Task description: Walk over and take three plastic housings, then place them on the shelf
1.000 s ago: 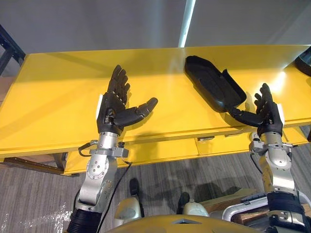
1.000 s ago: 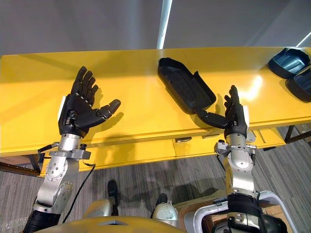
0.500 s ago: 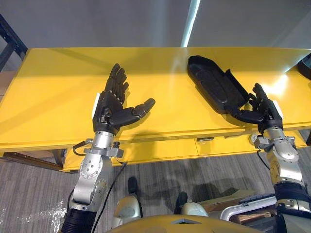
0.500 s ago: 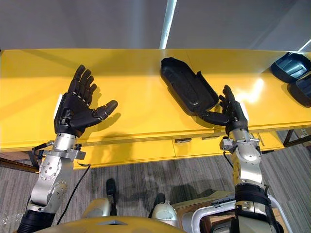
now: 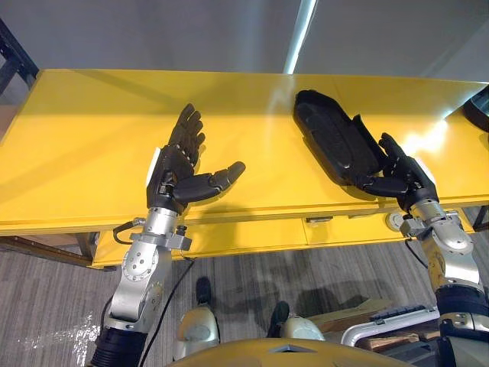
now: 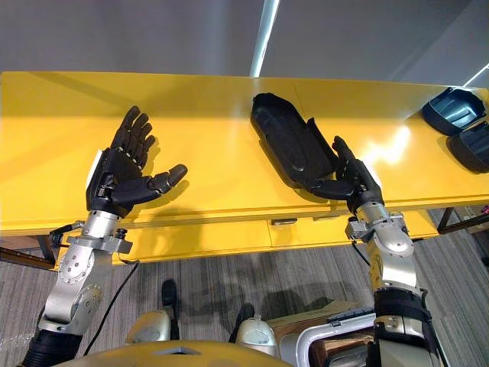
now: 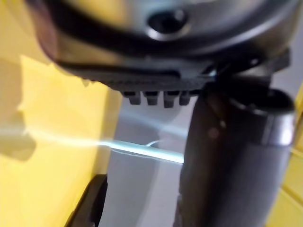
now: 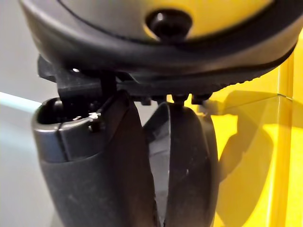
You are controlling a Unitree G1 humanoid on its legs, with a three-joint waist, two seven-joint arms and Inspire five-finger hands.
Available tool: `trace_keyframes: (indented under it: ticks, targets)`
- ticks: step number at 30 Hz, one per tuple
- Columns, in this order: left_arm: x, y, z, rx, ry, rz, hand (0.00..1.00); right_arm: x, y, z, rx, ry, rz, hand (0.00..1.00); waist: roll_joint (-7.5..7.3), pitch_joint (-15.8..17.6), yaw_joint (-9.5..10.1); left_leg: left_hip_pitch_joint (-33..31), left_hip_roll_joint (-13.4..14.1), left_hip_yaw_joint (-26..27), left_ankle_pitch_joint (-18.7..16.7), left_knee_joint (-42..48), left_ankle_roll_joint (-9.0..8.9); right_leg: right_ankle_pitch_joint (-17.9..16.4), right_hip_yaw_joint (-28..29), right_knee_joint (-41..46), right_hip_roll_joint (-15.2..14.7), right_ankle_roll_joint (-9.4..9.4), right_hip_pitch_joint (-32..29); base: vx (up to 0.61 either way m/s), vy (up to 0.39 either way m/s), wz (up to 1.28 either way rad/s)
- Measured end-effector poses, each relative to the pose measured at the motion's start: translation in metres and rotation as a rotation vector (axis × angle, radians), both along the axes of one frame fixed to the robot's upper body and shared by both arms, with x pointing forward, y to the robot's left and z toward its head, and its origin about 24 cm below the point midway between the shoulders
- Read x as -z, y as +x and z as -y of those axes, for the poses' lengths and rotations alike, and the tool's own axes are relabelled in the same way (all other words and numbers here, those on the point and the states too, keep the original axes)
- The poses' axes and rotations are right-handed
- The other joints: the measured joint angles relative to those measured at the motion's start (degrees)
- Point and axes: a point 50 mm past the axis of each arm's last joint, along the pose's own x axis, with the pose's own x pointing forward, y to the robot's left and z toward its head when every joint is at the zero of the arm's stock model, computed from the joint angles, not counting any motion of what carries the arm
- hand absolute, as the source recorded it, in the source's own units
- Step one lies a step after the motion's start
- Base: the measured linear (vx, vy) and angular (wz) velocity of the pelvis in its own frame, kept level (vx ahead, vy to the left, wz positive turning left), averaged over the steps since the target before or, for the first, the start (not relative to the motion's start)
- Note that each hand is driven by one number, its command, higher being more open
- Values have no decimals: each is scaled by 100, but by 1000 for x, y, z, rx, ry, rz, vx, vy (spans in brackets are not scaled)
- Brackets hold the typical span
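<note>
Our straight-fingered right hand (image 6: 355, 183) touches a long, black, dished plastic housing (image 6: 290, 145) at its end nearest the bench's (image 6: 206, 99) front edge; our left hand (image 6: 114, 180) hangs splayed, empty.

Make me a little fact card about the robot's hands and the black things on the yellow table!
Table: yellow table, long, in front of the robot
Black housing: black housing, hollow side up, right of the table's middle
Right hand: right hand, open, at the black housing's near end
Left hand: left hand, open, palm inward, holding nothing
Extras: two other housings at the table's right end
</note>
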Motion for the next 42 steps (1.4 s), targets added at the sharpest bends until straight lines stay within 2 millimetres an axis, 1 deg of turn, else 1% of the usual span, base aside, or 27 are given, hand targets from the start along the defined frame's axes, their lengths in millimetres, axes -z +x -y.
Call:
trace_keyframes:
  ticks: [7, 12, 13, 18, 22, 25, 27, 30, 33, 39, 42]
  targets:
    - [1, 0, 0, 5, 3, -3, 100, 1, -2, 0, -27, -2, -6, 100, -3, 1, -10, 49, 4, 1, 9, -2, -46, 7, -2, 0, 6, 2, 44, 0, 0, 0]
    - [2, 0, 0, 4, 10, -7, 100, 4, -9, -5, -53, -16, -18, 100, 9, -3, -4, 99, 16, 3, -27, -2, -19, -22, 3, -2, 15, -28, 90, 0, 0, 0]
    - [4, 0, 1, 6, 8, -14, 100, 3, -8, -6, -52, -17, -15, 100, 14, -6, -5, 103, 16, 8, -24, -2, -19, -48, 11, -12, 16, -60, 90, -10, -3, -3]
    - [15, -3, 6, 18, 0, -63, 100, 7, -8, -12, 5, 14, 7, 100, 27, -13, -8, 108, 11, 15, 32, -1, -24, -20, 25, -25, 16, -28, 90, 0, 0, 0]
    - [20, -6, 14, 33, -26, -86, 100, 11, -8, -14, 94, 118, 41, 100, 81, -42, -3, 109, 9, 10, 43, -1, -26, -15, 25, -24, 16, -27, 90, 0, 0, 0]
    - [21, -6, 19, 38, -49, -90, 100, 14, -7, -17, 138, 156, 51, 100, 201, -109, -2, 109, 8, -1, 54, -1, -25, -17, 15, -22, 17, -29, 96, 0, 0, 0]
    - [22, -6, 22, 44, -57, -93, 100, 15, -8, -14, 177, 186, 56, 100, 310, -171, 0, 107, 11, -11, 67, -2, -24, -39, 7, -21, 19, -64, 99, 0, 0, 0]
    - [22, -6, 25, 54, -64, -97, 100, 17, -8, -14, 236, 258, 69, 100, 392, -218, 3, 106, 21, -21, 78, -1, -30, -43, 1, -25, 28, -61, 101, 0, 0, 0]
    - [23, -7, 28, 60, -70, -101, 100, 21, -8, -18, 271, 344, 87, 100, 394, -221, -3, 103, 23, -23, 91, -1, -19, -37, 2, -32, 31, -56, 101, 0, 0, 0]
    - [28, -6, 27, 51, -72, -124, 100, 23, -8, -18, 279, 467, 111, 100, 394, -222, -5, 104, 20, -31, 100, -1, -15, -19, 2, -37, 31, -41, 109, 0, 0, 0]
    - [28, -6, 27, 50, -72, -125, 100, 20, -9, -17, 226, 540, 140, 100, 395, -222, -9, 104, 20, -33, 102, -1, -16, -15, 2, -36, 32, -43, 110, 0, 0, 0]
